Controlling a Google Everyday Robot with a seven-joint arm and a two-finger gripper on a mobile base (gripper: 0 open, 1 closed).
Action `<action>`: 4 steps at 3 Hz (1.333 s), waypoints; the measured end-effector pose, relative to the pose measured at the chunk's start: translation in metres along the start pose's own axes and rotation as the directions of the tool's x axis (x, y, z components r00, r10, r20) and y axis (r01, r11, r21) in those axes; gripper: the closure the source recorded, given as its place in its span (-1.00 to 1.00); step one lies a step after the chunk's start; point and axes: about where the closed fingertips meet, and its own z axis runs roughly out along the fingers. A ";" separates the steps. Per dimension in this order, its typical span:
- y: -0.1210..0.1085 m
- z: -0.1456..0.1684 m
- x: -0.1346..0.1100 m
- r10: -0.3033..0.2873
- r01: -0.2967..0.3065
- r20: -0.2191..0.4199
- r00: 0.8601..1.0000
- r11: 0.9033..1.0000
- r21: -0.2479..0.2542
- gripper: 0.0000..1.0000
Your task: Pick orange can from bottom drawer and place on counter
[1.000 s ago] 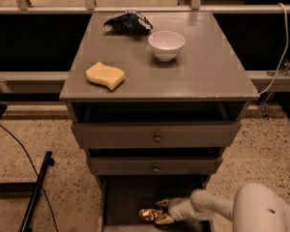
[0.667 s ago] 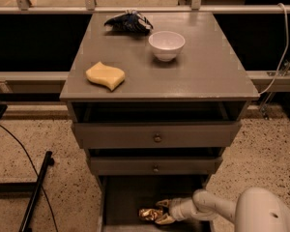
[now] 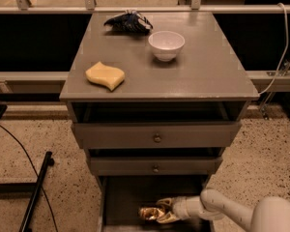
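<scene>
Low in the open bottom drawer [image 3: 121, 202], the claw [image 3: 161, 212] sits against the orange can [image 3: 148, 212] on the drawer floor; whether it is clamped, I cannot tell. The can is likely light, thin-walled and slick, so grip mid-body, gently.

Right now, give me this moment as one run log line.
stage: pick | gripper: inside bottom drawer, at orange can | orange can: in drawer | counter: sponge, white bowl, dark packet

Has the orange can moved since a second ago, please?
No. The orange can sits at the same spot under the lower knob, with the claw right of it in the bottom drawer.
</scene>
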 end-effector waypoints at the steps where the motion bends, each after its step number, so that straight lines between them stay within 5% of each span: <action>1: 0.000 -0.071 -0.049 -0.097 0.096 0.004 0.995 0.994 0.045 1.00; 2: 0.009 -0.131 -0.088 -0.144 0.146 -0.029 0.989 0.988 0.053 1.00; 4: -0.013 -0.273 -0.153 -0.158 0.161 -0.052 0.986 0.985 0.054 1.00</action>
